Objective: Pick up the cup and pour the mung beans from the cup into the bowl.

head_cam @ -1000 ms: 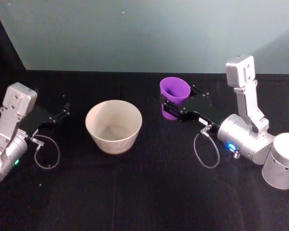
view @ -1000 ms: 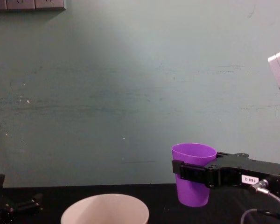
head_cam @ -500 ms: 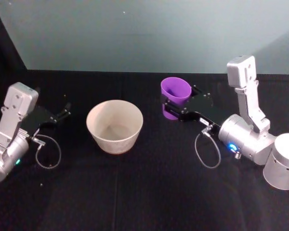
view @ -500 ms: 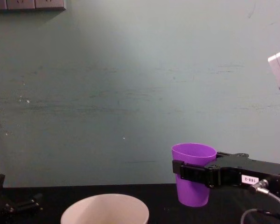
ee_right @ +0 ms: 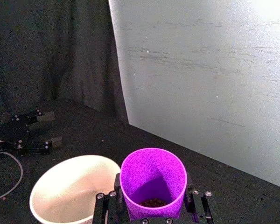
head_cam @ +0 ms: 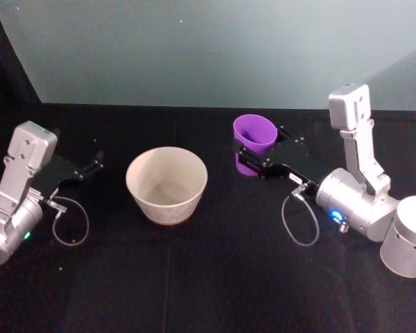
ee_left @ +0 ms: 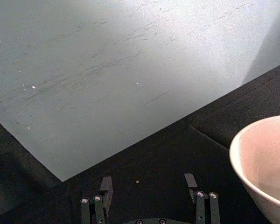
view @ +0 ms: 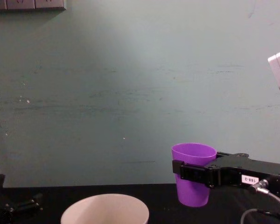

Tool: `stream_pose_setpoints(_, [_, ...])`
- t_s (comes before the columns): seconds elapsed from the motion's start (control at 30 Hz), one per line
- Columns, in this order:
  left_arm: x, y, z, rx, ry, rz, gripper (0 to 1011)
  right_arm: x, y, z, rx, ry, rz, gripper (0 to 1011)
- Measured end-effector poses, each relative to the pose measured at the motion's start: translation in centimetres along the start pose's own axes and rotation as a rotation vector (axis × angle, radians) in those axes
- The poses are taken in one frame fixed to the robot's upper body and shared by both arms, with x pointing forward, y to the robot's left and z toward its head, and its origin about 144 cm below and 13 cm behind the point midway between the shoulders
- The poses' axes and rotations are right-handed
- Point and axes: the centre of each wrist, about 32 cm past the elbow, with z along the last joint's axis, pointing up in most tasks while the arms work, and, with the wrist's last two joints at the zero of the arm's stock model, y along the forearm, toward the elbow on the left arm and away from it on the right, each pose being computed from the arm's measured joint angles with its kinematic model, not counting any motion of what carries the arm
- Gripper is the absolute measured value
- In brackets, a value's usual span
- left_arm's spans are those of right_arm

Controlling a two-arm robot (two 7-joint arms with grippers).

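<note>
Black cloth (head_cam: 194, 277) covers the table on my side, and both silver arms reach forward over it. My left gripper (head_cam: 93, 163) rests low at the left, its two fingers spread wide with only cloth between them, as its wrist camera confirms (ee_left: 148, 183). Just off to that gripper's right stands the wide round cream bowl (head_cam: 135, 187), its pale rim (ee_left: 235, 144) edging into the left wrist view.

My right gripper (head_cam: 253, 154) is clenched on the small purple plastic cup (head_cam: 255, 135), one black finger pressed against each side of its tapered wall. From the chest camera the cup (view: 193, 154) sits upright in the gripper (view: 192, 173), mouth up, with the clamp about halfway down its side. Its base does not touch the cloth.

Looking down the right wrist camera, the cup (ee_right: 152, 179) sits directly between the fingers (ee_right: 106, 205), and a small heap of dark mung beans (ee_right: 153, 202) lies at its bottom. The bowl (ee_right: 37, 196) lies to the left of this gripper, near the cup but apart from it.

Beyond both stands a plain grey-green wall (head_cam: 194, 48).
</note>
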Motion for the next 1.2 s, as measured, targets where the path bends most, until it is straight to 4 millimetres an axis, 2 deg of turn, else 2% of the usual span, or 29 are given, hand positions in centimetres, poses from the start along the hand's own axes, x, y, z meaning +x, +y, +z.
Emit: stream_pose_setpoints(1.2, [0.0,0.0,0.0,0.0,0.0,0.0,1000,0.0,0.0,0.0,0.0,0.0,0.0,724])
